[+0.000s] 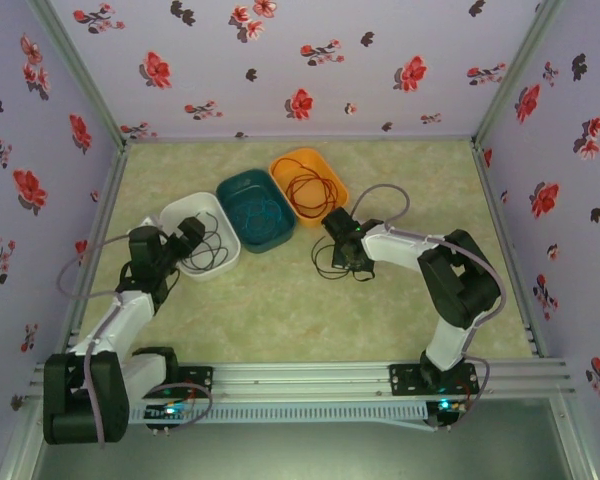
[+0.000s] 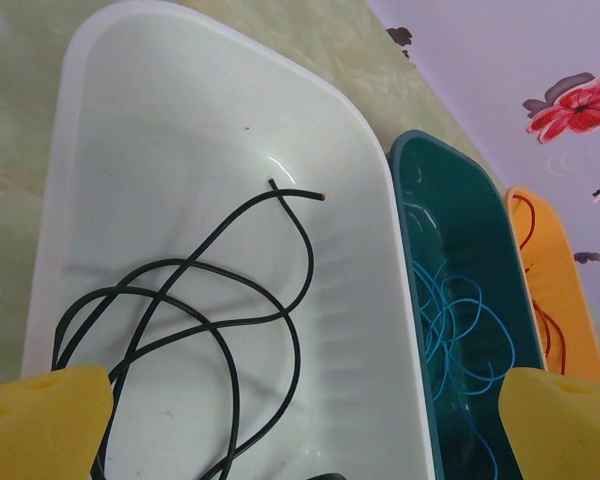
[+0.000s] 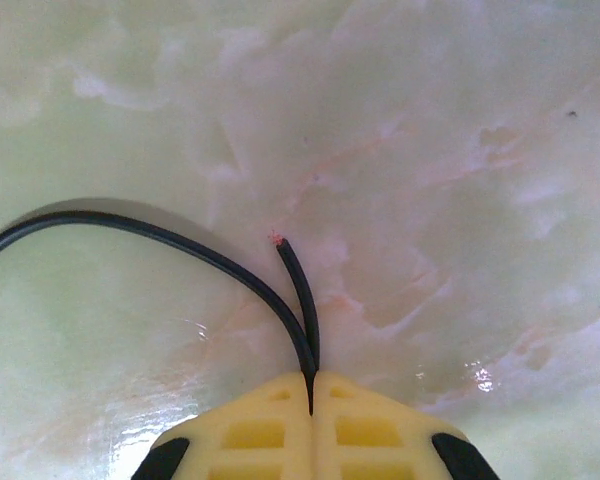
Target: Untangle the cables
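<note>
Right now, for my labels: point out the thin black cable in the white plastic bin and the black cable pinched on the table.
Coiled black cable [image 2: 308, 265] in white plastic bin [image 2: 100, 200]: left wrist view, curved strand.
Pinched black cable [image 3: 296, 290] in right gripper [image 3: 311, 385]: right wrist view, short free end.

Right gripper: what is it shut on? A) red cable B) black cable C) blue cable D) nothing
B: the right gripper is closed tight, with a black cable pinched at its tips.
</note>
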`<state>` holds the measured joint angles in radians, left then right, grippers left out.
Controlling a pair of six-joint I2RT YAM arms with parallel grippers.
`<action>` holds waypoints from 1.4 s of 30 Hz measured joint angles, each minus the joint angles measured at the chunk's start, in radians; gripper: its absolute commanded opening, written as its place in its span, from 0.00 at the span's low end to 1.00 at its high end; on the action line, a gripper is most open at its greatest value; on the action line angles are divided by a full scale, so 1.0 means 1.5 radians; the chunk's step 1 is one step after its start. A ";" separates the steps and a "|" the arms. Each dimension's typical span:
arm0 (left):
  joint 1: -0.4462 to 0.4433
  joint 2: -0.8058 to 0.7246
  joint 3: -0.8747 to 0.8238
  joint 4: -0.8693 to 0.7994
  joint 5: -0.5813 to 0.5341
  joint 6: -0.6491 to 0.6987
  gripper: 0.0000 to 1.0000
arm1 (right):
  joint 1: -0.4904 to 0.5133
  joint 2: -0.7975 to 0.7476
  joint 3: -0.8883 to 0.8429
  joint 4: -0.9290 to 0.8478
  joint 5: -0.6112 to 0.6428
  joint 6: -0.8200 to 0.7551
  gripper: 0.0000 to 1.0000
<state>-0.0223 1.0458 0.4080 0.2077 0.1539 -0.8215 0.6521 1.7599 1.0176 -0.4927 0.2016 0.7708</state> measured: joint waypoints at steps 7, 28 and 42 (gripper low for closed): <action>0.001 -0.002 0.000 0.001 0.006 -0.001 1.00 | 0.000 -0.005 -0.003 0.001 -0.003 0.000 0.00; -0.001 -0.186 0.062 -0.224 -0.023 0.055 1.00 | 0.002 -0.239 -0.032 0.022 -0.047 -0.072 0.00; -0.358 -0.001 0.290 -0.247 0.058 0.228 0.85 | 0.014 -0.318 -0.039 0.094 -0.115 -0.088 0.00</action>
<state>-0.5594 1.0451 0.8436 -0.1631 0.2409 -0.4789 0.6739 1.2831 0.9585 -0.3523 0.0292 0.6384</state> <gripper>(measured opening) 0.858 0.062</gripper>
